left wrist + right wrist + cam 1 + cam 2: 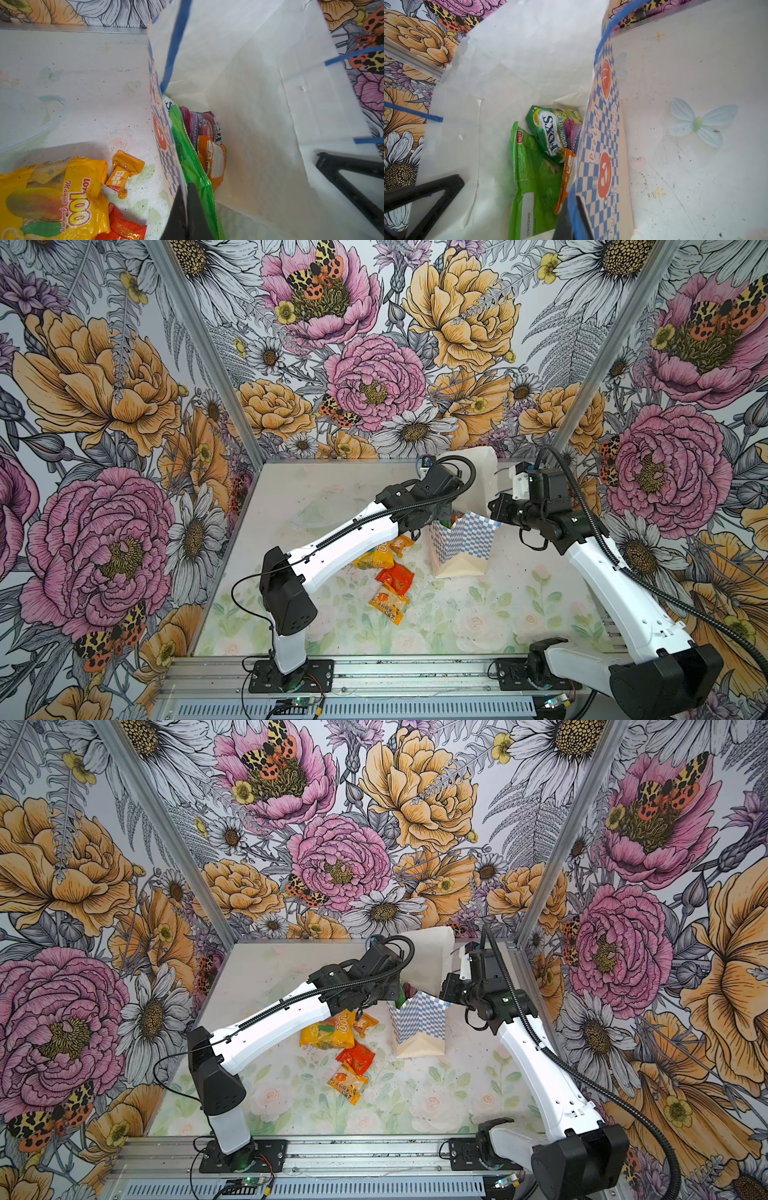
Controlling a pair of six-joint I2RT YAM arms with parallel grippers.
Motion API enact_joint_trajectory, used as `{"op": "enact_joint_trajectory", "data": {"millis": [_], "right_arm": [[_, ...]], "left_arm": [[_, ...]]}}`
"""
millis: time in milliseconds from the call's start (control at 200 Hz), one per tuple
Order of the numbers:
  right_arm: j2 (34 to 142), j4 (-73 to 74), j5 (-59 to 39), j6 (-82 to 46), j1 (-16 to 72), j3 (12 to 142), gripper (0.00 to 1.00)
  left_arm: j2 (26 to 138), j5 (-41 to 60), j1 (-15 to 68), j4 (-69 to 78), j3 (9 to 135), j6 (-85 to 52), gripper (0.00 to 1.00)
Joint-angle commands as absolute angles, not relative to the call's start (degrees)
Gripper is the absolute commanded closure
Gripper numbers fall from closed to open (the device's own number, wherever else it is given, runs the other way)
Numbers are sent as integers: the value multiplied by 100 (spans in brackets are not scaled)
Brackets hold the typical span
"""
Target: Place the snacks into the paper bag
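In both top views one paper bag [461, 547] stands upright at the far middle of the table [519, 614], with the left gripper [187, 187] clamped on its left rim and the right gripper [572, 204] on its right rim. The task looks half done. Four snacks lie inside: a big green packet [529, 176], a green FOX'S packet [550, 135], a purple packet [572, 131] and an orange packet [568, 176]. Four lie on the table left of the bag: a yellow mango packet [376, 556], a red packet [395, 578], an orange-clear packet [388, 605] and a small orange packet [402, 542].
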State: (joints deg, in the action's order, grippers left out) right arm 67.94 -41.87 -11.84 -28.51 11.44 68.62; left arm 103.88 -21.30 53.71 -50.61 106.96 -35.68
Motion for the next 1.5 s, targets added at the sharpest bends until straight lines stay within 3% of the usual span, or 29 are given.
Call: {"op": "enact_joint_trajectory", "data": {"millis": [0,155,265,355,490,641,831,1026,1211,1491], "right_arm": [[6685,-3973,-1167,-2861,1221,6806,100],[6704,-3990,-970,-2808,1239,6654,100],[6700,-4017,-976,-2778,1238,6658,100],[6711,-4043,-970,-2739,1245,6714,100],[6739,-4054,-968,-2690,1241,6793,100],[6776,-4052,-1046,-2691,1239,6855,100],[6724,-4058,-1046,-2692,1235,6857,100],[6706,-4056,-1022,-2685,1239,6829,100],[6673,-4052,-1000,-2695,1237,6831,100],[6659,-4047,-958,-2672,1239,6804,100]], "left_arm": [[10015,-2439,5344,-4615,10520,-3572,100],[10070,-1791,5101,-4436,10241,-3703,100],[9769,-1867,5133,-3974,9767,-3743,100],[9538,-1816,5104,-3666,9486,-3755,84],[9350,-1763,5098,-3560,9349,-3709,69],[8990,-1664,5139,-3345,9097,-3583,42],[8126,-1677,5257,-3340,8578,-3245,24],[6917,-602,5239,-3071,7926,-2325,15],[5824,-1073,4856,-3498,7345,-2196,14],[4817,-847,3190,-3834,6024,-2991,14]]}}
